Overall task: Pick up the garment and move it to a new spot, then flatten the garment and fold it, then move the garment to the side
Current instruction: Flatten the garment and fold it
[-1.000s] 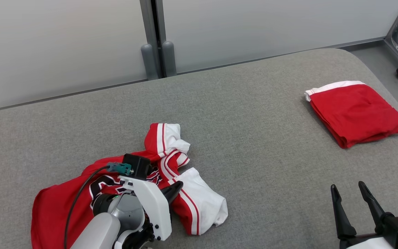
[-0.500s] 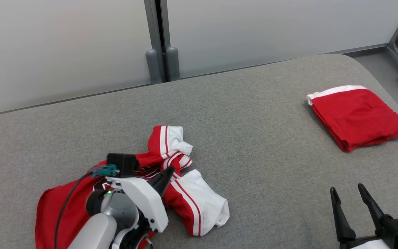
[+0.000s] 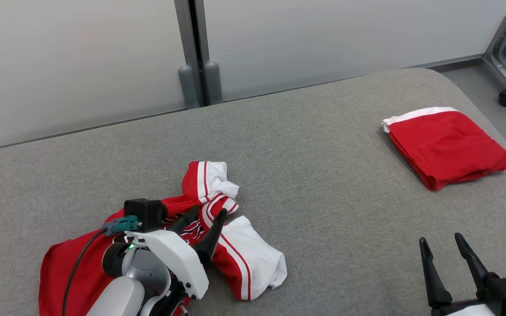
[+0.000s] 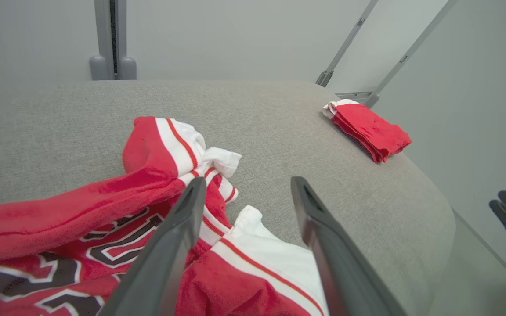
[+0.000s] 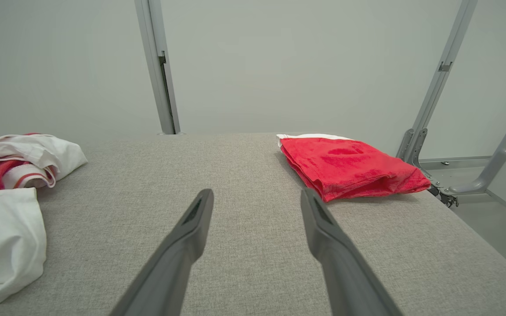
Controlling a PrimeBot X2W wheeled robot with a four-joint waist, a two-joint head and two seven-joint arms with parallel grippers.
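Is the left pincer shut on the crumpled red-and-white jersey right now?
No: in the left wrist view the left pincer is open, its jaws wide apart over the crumpled red-and-white jersey.

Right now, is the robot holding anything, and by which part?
Nothing is held. The left gripper is open over the crumpled jersey; the right gripper is open over the table.

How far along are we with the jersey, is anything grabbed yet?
Done: one red garment lies folded at the right side of the table, likely an earlier item. In hand: the jersey lies crumpled; the left gripper is open, fingers raised above its folds, gripping nothing. The right gripper hangs open, apart from both. Left: grasp, move, flatten, fold, set aside.
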